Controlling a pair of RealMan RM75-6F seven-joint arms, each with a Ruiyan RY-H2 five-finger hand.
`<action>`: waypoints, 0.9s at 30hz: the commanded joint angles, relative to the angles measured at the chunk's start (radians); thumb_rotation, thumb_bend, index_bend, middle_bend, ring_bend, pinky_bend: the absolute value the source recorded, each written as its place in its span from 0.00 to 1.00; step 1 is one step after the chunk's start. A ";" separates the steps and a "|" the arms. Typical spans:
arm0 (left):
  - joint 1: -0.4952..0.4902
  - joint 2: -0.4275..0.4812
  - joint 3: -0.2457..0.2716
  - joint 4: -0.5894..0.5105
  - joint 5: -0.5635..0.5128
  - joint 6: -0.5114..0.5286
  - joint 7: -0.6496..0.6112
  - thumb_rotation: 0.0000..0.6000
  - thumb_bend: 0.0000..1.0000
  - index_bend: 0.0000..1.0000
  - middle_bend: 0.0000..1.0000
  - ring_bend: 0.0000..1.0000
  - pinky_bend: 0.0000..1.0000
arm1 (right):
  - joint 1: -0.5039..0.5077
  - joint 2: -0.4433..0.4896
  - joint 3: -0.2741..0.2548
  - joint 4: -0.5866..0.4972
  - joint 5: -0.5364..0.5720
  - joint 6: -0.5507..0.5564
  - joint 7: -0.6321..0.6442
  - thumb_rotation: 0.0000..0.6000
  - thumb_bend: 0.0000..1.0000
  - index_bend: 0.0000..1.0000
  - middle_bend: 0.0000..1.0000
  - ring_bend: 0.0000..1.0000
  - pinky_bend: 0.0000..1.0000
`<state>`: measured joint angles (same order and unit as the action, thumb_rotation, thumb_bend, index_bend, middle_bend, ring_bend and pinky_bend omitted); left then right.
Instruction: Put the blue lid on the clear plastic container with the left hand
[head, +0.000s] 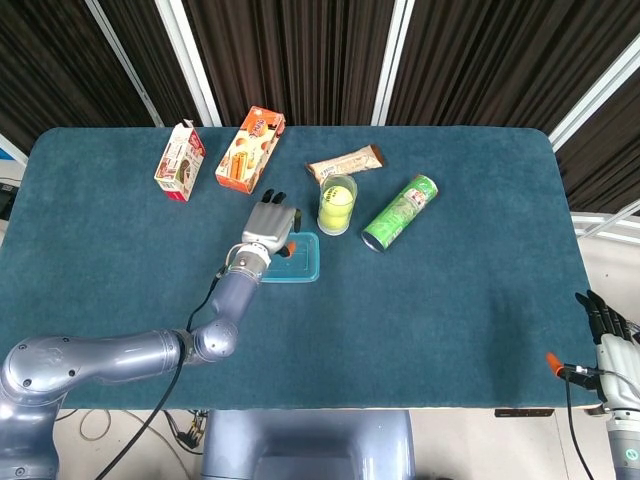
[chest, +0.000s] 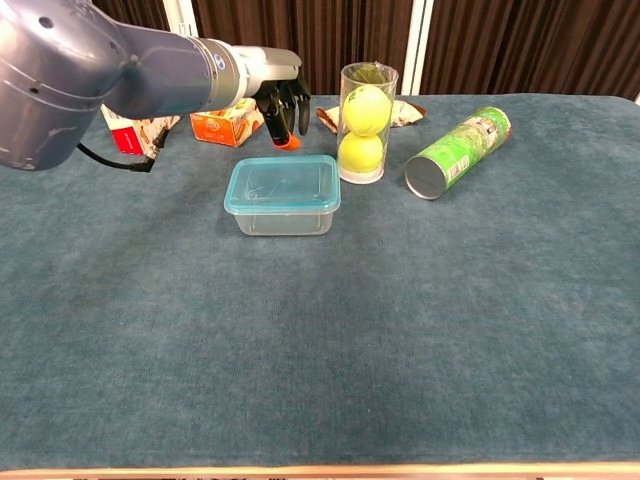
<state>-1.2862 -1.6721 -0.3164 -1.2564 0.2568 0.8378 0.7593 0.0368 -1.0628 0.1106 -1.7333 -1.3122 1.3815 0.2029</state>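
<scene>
The left hand's fingers (chest: 287, 105) hang curled downward, grasping nothing, above the far edge of the container (chest: 282, 208). The lid (chest: 283, 184) sits flat on the container, so the placing looks done; at most a press to seal it and pulling the arm away remain. The container appears empty. Beside it a clear tube (chest: 366, 122) holds two tennis balls. A green can (chest: 458, 151) lies on its side on the surface (chest: 400, 340). The right hand (head: 608, 335) rests off the surface's edge, fingers extended.
</scene>
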 joint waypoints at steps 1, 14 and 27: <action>-0.008 -0.003 0.003 0.009 -0.009 0.000 0.007 1.00 0.39 0.49 0.49 0.08 0.00 | 0.000 0.000 0.001 0.000 0.002 -0.001 0.000 1.00 0.29 0.10 0.00 0.00 0.00; -0.022 -0.037 0.020 0.076 -0.010 -0.016 0.002 1.00 0.44 0.57 0.49 0.08 0.00 | -0.001 0.003 0.002 -0.005 0.007 -0.005 0.003 1.00 0.29 0.10 0.00 0.00 0.00; -0.064 -0.114 -0.001 0.174 -0.049 -0.019 0.027 1.00 0.45 0.59 0.52 0.11 0.00 | -0.002 0.004 0.000 -0.005 0.004 -0.006 0.005 1.00 0.29 0.10 0.00 0.00 0.00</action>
<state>-1.3457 -1.7812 -0.3144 -1.0886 0.2126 0.8204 0.7815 0.0350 -1.0589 0.1107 -1.7387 -1.3077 1.3756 0.2080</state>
